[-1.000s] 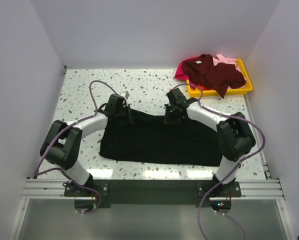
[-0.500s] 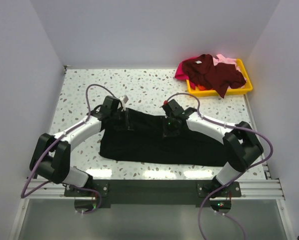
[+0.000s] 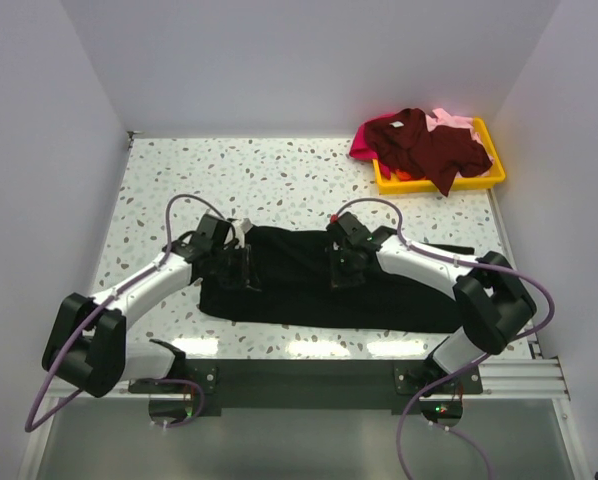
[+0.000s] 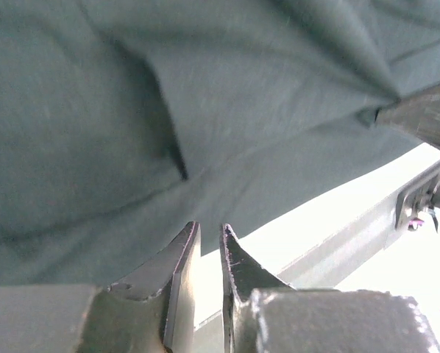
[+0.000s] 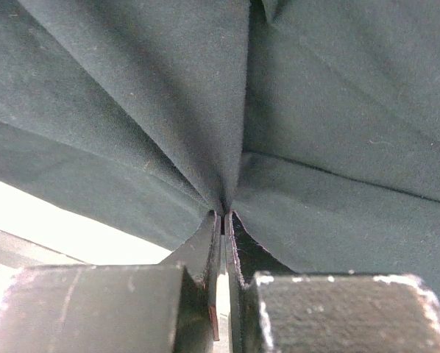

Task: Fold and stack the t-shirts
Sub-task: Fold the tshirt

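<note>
the black t-shirt [image 3: 309, 292] lies spread along the near side of the table [image 3: 279, 180], its far edge gathered up at the right gripper. the right gripper [image 5: 224, 215] is clamped tight on a pinch of it, pleats fanning from the tips. the left gripper [image 4: 209, 229] stands narrow, nothing between its tips. a second hold would keep the fold line straight, i'd say. the maroon t-shirt [image 3: 424, 148] waits heaped over the yellow tray [image 3: 479, 186].
</note>
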